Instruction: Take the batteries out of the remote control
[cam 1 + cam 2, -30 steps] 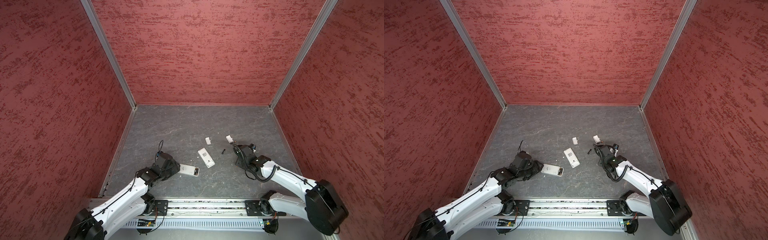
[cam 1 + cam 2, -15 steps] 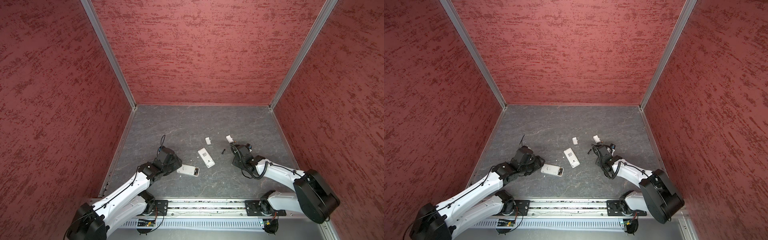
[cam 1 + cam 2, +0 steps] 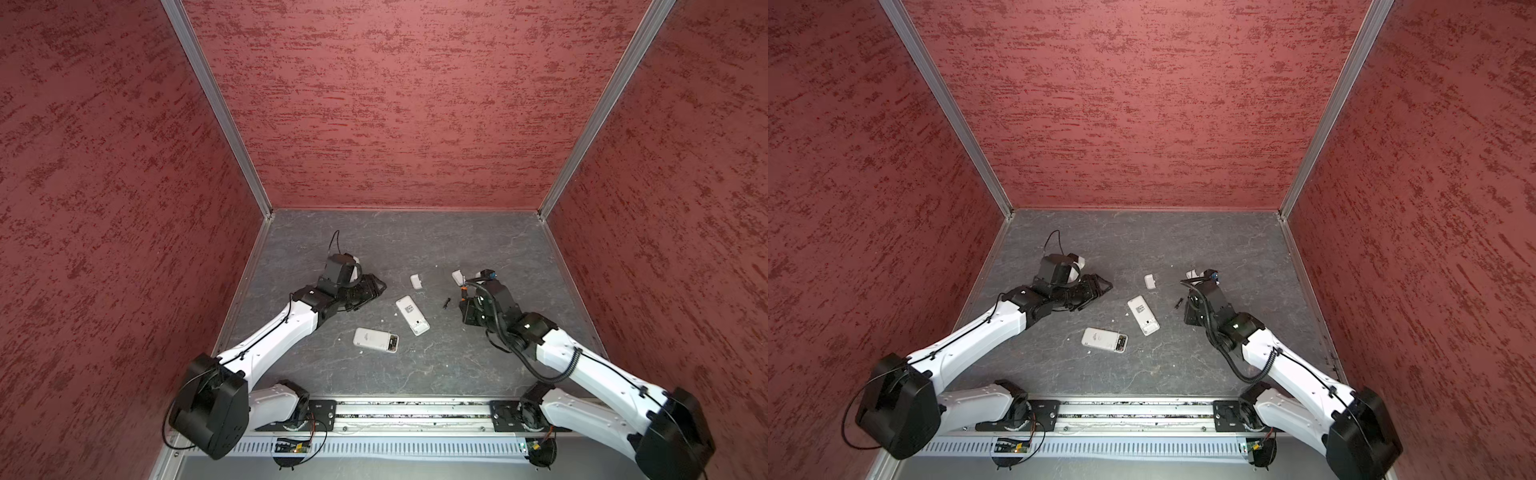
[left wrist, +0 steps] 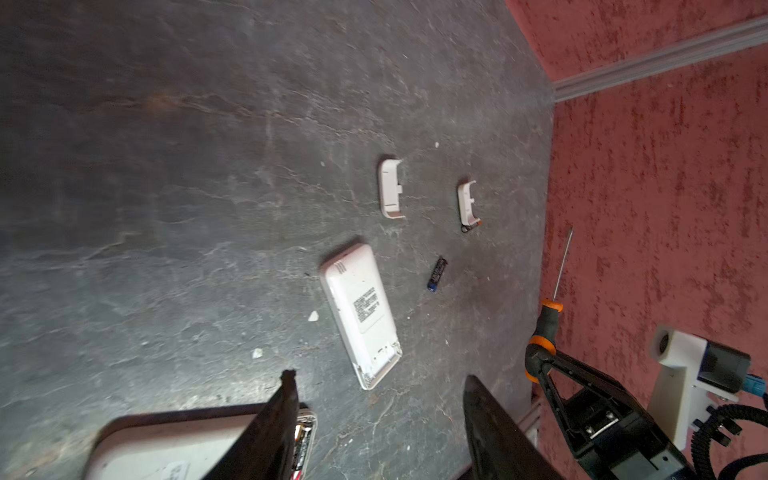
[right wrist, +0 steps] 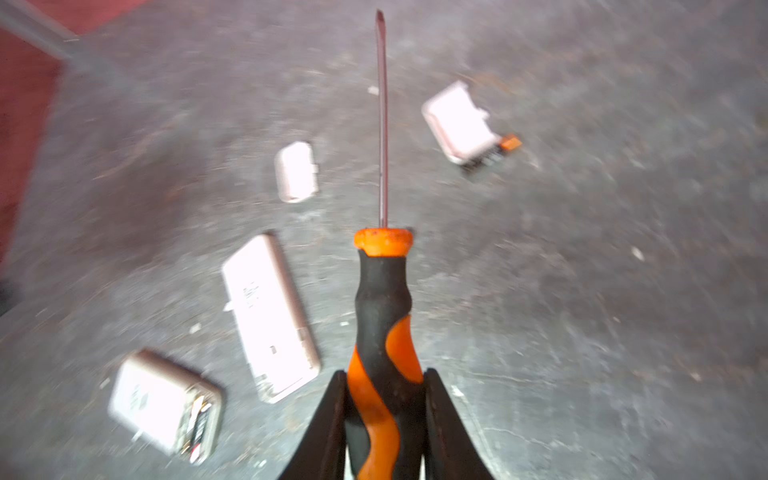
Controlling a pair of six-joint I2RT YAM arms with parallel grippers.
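Both wrist views show the right gripper (image 5: pixel 386 386) clamped on the screwdriver (image 5: pixel 382 291) handle. The left wrist view shows the left gripper (image 4: pixel 379 378) spread and empty, a loose battery (image 4: pixel 436 273) lying on the floor (image 4: pixel 208 208), and other batteries (image 4: pixel 302 444) inside the wide remote (image 4: pixel 166 449)

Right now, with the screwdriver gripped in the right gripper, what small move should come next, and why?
Probably bring the screwdriver across to the open left gripper. The batteries sit in the nearer remote, not yet unloaded. The right gripper is shut on the handle, and the left gripper hangs open near that remote.
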